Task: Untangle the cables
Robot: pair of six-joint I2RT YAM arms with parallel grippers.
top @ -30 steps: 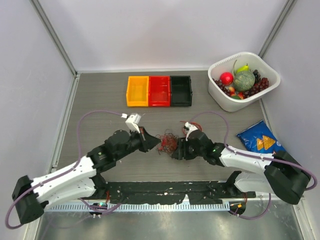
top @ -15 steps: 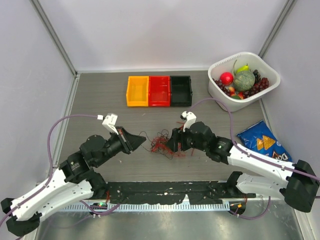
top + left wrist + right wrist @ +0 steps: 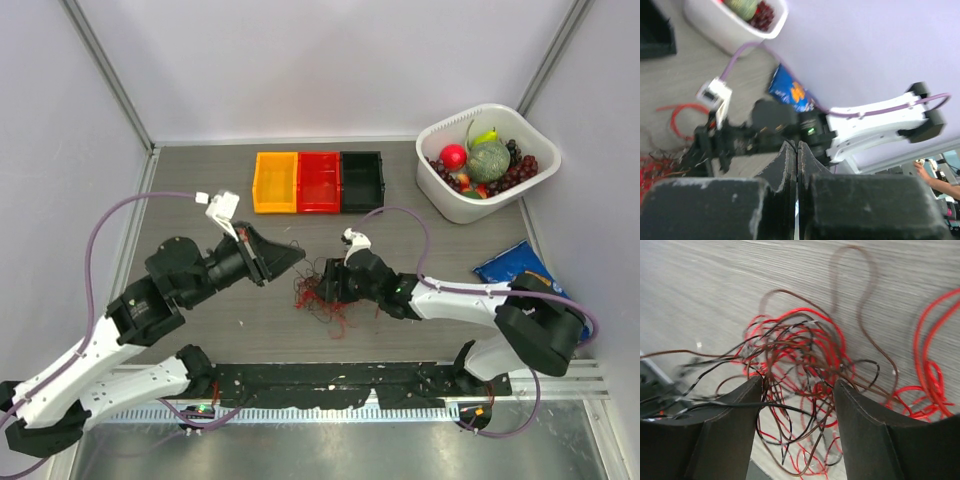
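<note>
Lying in a loose red-and-dark snarl on the bench (image 3: 715, 280), the cables (image 3: 800, 360) sit between the open right jaws, while the left jaws are pressed shut nearby, one strand visibly caught. Hair-thin, limp and springy, they likely slip; pinch one outlying loop.
</note>
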